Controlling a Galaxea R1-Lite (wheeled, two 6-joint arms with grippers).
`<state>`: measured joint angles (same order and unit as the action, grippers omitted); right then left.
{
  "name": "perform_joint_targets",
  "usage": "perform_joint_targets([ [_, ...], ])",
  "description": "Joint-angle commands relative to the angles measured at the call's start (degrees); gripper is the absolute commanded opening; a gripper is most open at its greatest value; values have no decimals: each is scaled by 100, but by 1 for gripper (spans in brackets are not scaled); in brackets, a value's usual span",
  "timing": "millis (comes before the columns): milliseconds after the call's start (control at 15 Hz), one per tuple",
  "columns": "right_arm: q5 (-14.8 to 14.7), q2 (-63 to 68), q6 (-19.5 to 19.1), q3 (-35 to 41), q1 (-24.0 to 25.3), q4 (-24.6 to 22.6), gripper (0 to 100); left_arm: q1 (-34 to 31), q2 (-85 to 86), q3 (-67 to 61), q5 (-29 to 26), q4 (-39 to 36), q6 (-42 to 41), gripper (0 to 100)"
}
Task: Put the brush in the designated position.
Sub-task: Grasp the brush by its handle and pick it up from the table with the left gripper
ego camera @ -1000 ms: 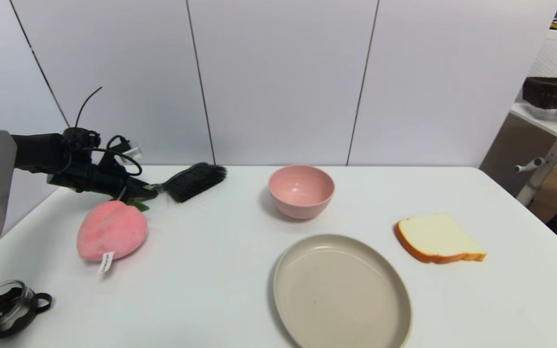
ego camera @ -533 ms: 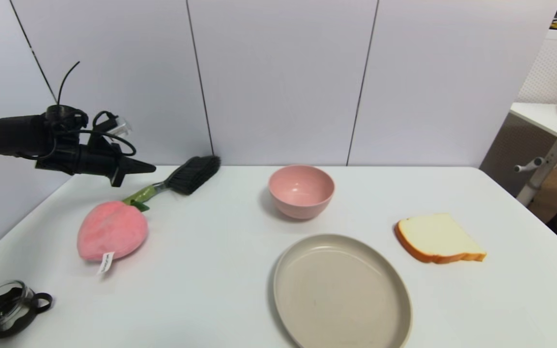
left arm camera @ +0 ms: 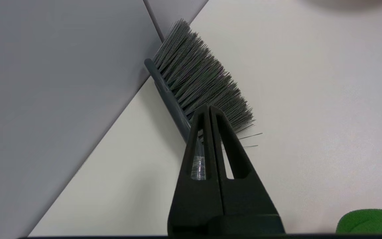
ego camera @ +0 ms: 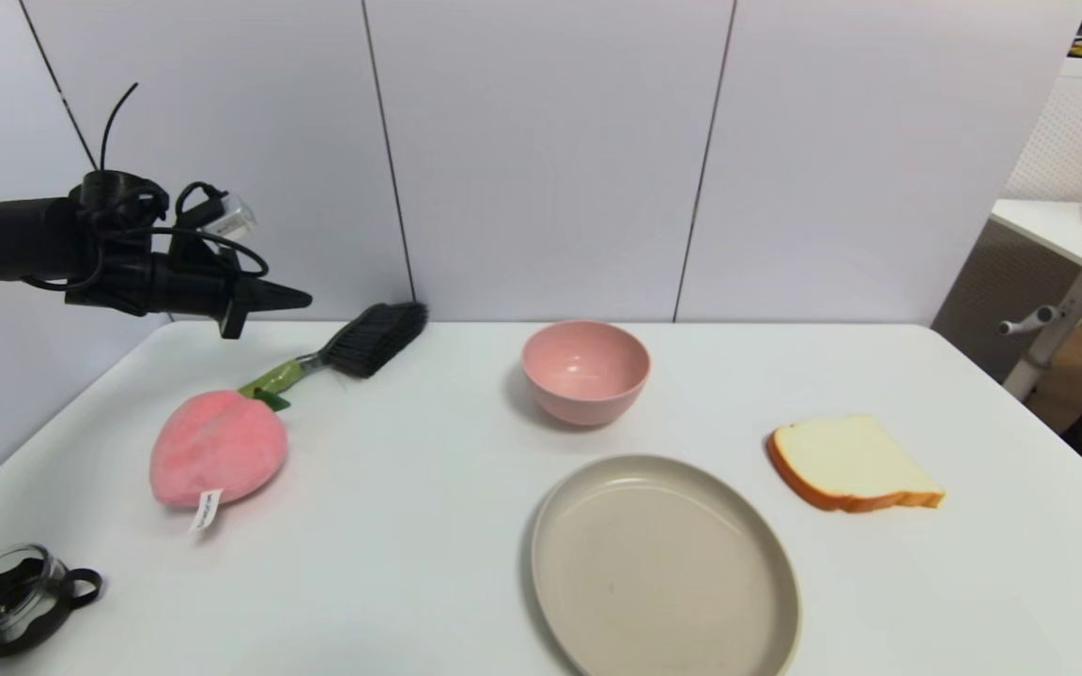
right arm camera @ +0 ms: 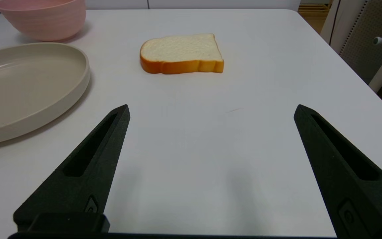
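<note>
Brush (ego camera: 353, 349) lies released near the table's (ego camera: 428, 526) far left edge, bristles toward the wall, handle touching the plush peach (ego camera: 217, 458). Above it the left gripper (ego camera: 292, 300) has lifted clear, fingers pressed together on nothing. Placement is still to come. Only the right wrist view shows the right gripper (right arm camera: 211, 113), spread wide near the bread (right arm camera: 181, 53).
</note>
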<state>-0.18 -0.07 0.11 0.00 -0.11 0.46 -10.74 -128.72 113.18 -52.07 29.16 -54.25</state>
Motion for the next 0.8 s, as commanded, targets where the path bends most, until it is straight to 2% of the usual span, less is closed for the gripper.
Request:
perform_joint_targets([
  [67,1,7,-2,9,2,-2,100,116,-101,3,-14,20,-16,0],
  [133,1,7,-2,9,2,-2,100,134,-162,3,-5,20,11,100],
  [600,1,7,-2,9,2,-2,100,125,-479,3,56,-103,46,100],
  [800,1,7,-2,9,2,-2,100,107,-707,3,311,-209,28,100],
])
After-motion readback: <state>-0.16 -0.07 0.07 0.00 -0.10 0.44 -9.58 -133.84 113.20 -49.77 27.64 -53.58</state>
